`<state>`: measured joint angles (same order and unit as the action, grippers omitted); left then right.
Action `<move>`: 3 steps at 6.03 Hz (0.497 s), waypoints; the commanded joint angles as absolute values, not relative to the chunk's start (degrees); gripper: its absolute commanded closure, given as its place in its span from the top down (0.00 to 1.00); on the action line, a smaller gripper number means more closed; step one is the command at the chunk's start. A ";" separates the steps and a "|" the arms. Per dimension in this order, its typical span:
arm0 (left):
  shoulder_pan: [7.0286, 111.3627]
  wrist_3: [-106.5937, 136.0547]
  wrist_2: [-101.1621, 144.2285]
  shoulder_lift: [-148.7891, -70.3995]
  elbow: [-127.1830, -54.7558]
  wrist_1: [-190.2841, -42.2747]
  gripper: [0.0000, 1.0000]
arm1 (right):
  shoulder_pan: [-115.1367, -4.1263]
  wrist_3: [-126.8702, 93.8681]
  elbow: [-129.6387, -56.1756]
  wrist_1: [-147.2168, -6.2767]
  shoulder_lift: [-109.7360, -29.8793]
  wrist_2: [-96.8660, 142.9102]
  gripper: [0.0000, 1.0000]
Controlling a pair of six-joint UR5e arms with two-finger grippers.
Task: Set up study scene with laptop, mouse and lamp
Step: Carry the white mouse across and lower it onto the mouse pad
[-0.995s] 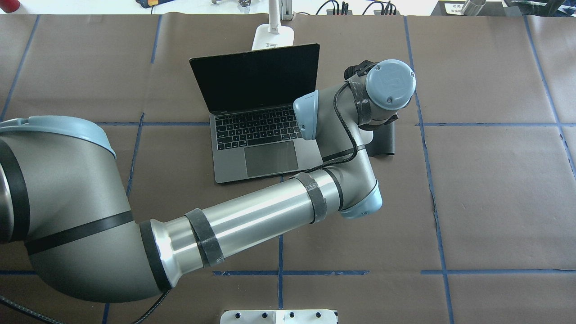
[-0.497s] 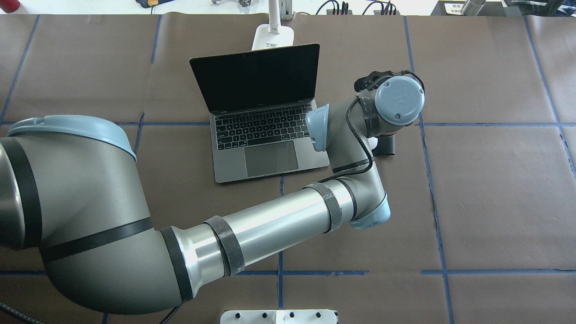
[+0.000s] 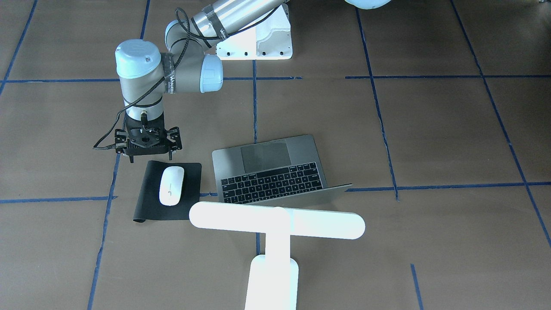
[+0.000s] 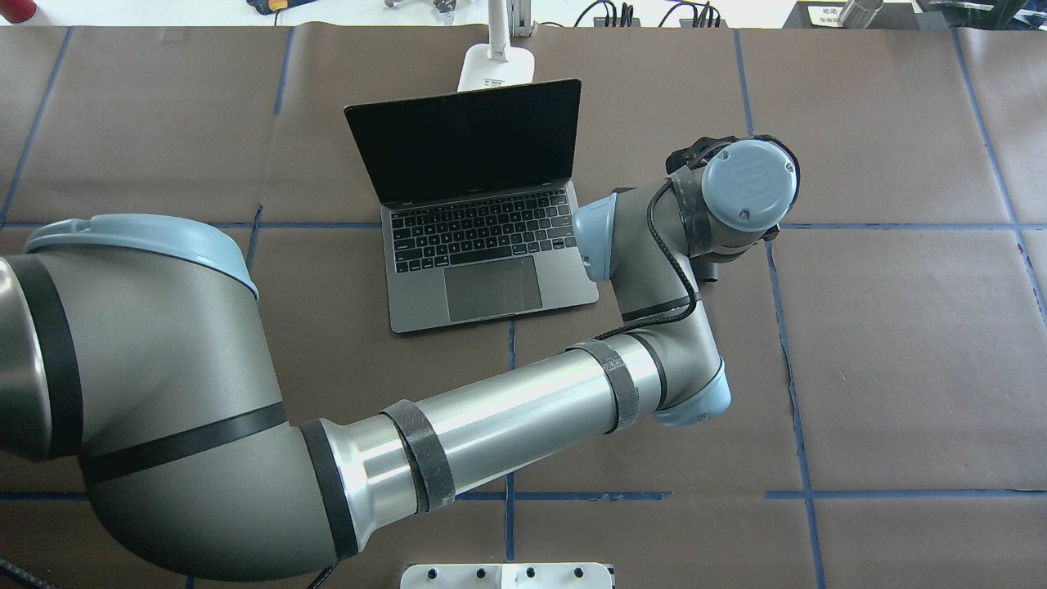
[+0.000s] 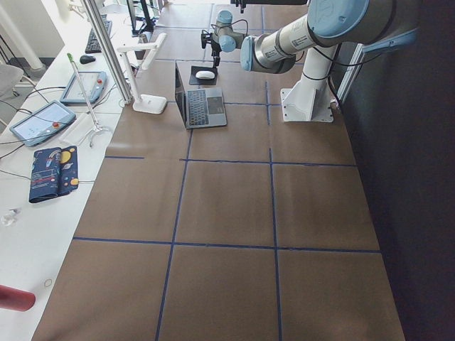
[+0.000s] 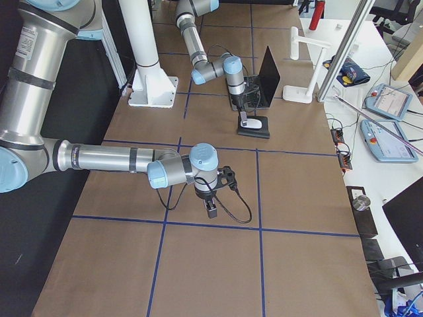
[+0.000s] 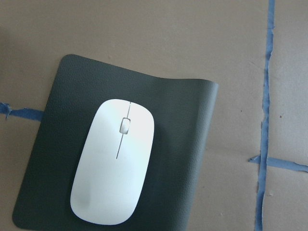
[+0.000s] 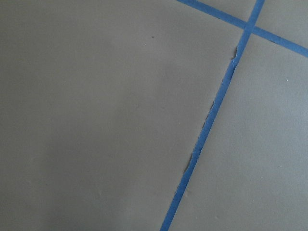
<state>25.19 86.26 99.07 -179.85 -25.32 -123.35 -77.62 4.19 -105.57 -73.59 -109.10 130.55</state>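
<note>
The grey laptop (image 3: 267,172) stands open mid-table, screen dark (image 4: 483,245). Beside it, on a black mat (image 3: 146,206), lies the white mouse (image 3: 171,185), which fills the left wrist view (image 7: 114,168). The white T-shaped lamp (image 3: 275,221) stands behind the laptop, and only its base (image 4: 496,65) shows from overhead. My left arm reaches across, its wrist (image 3: 146,142) at the mat's robot-side edge. The left gripper (image 6: 244,112) hangs above the mouse, apart from it, and is fully open. My right gripper (image 6: 210,210) hovers over bare paper far from these things, fully open.
Brown paper with blue tape lines (image 8: 211,115) covers the table. The white arm base block (image 3: 258,43) sits at the robot's edge. A side bench with tablets (image 5: 43,121) and a metal pole (image 5: 110,50) runs along the far side.
My left wrist has shifted to the right and a little toward the robot, away from the laptop. It now covers nearly all of the mat seen from overhead.
</note>
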 commanded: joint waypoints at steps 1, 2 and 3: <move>27.67 82.04 109.46 -177.30 -38.21 -105.95 1.00 | -77.61 3.69 -105.38 -73.91 -108.98 130.52 1.00; 27.95 75.65 109.95 -170.05 -53.89 -94.77 1.00 | -77.61 3.60 -105.29 -73.92 -109.07 130.60 1.00; 28.47 67.67 109.95 -162.32 -68.58 -84.48 1.00 | -77.61 3.60 -105.38 -73.83 -108.99 130.78 1.00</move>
